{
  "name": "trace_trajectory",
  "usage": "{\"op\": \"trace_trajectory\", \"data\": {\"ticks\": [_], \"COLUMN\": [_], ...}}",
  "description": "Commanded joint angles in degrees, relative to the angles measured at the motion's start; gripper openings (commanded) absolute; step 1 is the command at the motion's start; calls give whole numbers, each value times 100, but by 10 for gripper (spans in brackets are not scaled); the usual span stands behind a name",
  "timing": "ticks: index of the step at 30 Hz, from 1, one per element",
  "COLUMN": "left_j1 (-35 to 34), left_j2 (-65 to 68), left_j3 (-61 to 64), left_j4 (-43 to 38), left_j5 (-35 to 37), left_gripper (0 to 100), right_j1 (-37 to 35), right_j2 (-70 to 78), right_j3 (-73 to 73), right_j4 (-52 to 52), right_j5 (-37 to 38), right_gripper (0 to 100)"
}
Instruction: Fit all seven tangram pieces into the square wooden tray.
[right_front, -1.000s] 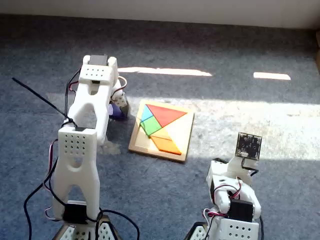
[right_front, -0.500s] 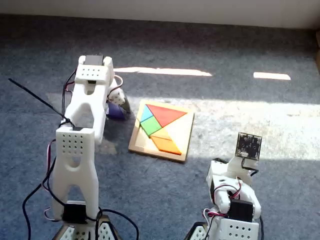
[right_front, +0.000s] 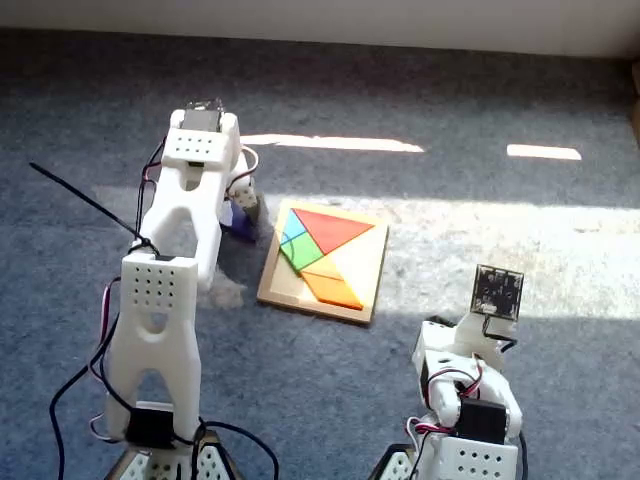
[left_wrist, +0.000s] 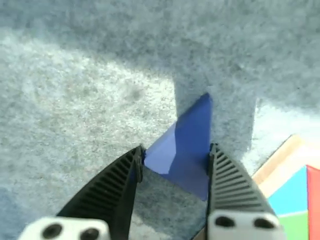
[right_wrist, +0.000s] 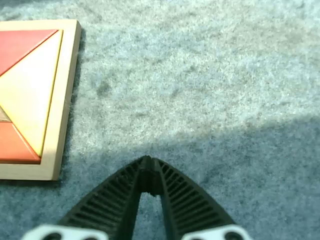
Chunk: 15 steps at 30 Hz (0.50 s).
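Note:
The square wooden tray (right_front: 313, 306) lies mid-carpet and holds red (right_front: 330, 229), light blue (right_front: 293, 228), green (right_front: 301, 252), orange (right_front: 333, 288) and yellow (right_front: 362, 258) pieces. Left of the tray's far corner, my left gripper (right_front: 243, 212) is down at the carpet. In the left wrist view its fingertips (left_wrist: 138, 156) press both sides of a dark blue triangle (left_wrist: 184, 148), and the tray corner (left_wrist: 283, 156) sits just beside it. My right gripper (right_wrist: 149, 168) is shut and empty over bare carpet, right of the tray rim (right_wrist: 64, 105). That arm (right_front: 468, 385) is folded back near the front.
Grey-blue carpet surrounds the tray, with bright sun patches (right_front: 330, 143) behind it. A black cable (right_front: 85, 198) runs off the left arm. Open carpet lies right of the tray and beyond it.
The left arm swung a little to the left, then back right toward the tray, the dark blue triangle staying at its fingers. The right arm has kept still.

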Motion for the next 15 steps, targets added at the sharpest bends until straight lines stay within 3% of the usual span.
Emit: {"op": "trace_trajectory", "data": {"ticks": [1, 7, 15], "left_j1": [-40, -31, 585], "left_j2": [-110, -769, -2009], "left_j3": [-171, -136, 1402], "left_j4": [105, 492, 492], "left_j5": [-132, -114, -105], "left_gripper": [79, 77, 77], "right_j1": [40, 40, 40], "right_j2": [-66, -66, -66], "right_j3": [716, 716, 716], "right_j4": [-92, -92, -92], "right_j5": [18, 18, 18], "right_gripper": [5, 5, 5]}}
